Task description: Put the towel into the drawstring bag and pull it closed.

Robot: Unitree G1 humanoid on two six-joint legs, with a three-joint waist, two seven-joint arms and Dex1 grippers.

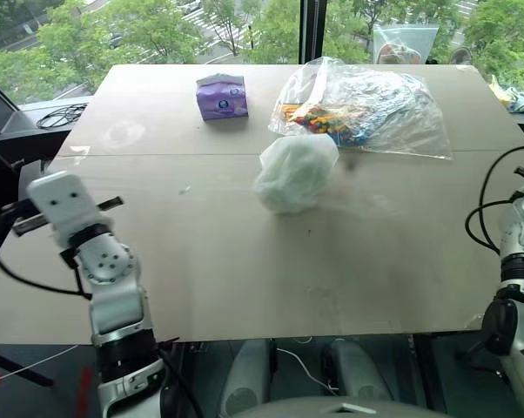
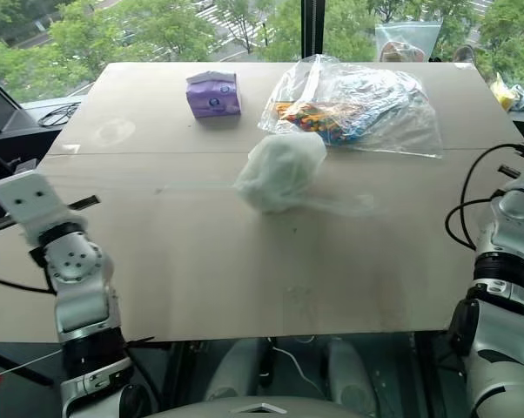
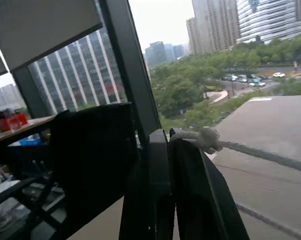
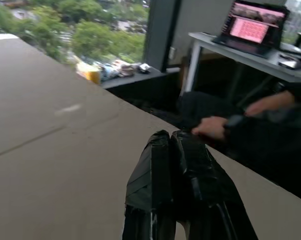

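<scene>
The drawstring bag (image 1: 295,172) lies bunched and bulging in the middle of the table (image 1: 245,279). A pale green tint shows through its thin fabric; the towel itself is hidden. In the left wrist view my left gripper (image 3: 165,136) is shut on a white cord (image 3: 250,149), its knot sitting at the fingertips, and the cord runs taut back over the table. That arm is at the table's left edge. A faint cord (image 2: 353,207) trails from the bag to the right. My right gripper (image 4: 168,136) is shut off the table's right side, and I see nothing between its fingers.
A purple tissue packet (image 1: 222,96) and a big clear plastic bag of colourful items (image 1: 366,104) lie behind the drawstring bag. A small zip bag (image 1: 406,42) stands at the far edge. Black cables (image 1: 487,209) hang at the right. A person's hand (image 4: 213,127) and laptop (image 4: 255,27) are beyond the right gripper.
</scene>
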